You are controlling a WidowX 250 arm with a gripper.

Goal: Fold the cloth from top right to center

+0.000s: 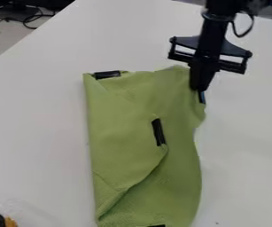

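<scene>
We're looking down on a big white table (40,115), and across its middle lies our green cloth (132,102), running down to the bottom edge of view. A folded flap covers its left side, the flap's edge slanting to the lower left. In from the top, right of centre, comes the black robot arm (218,9), hanging nearly upright and leaning slightly, its lower end toward the left. Below it we have the gripper (200,87), pointing down at the cloth's upper right edge, crossbar spread wide to both sides, and its fingers are together, clamped on the cloth there. Smallest, we spot the black strips (158,131): upper left, centre by the flap's tip, bottom edge, and one just below the fingertips.
</scene>
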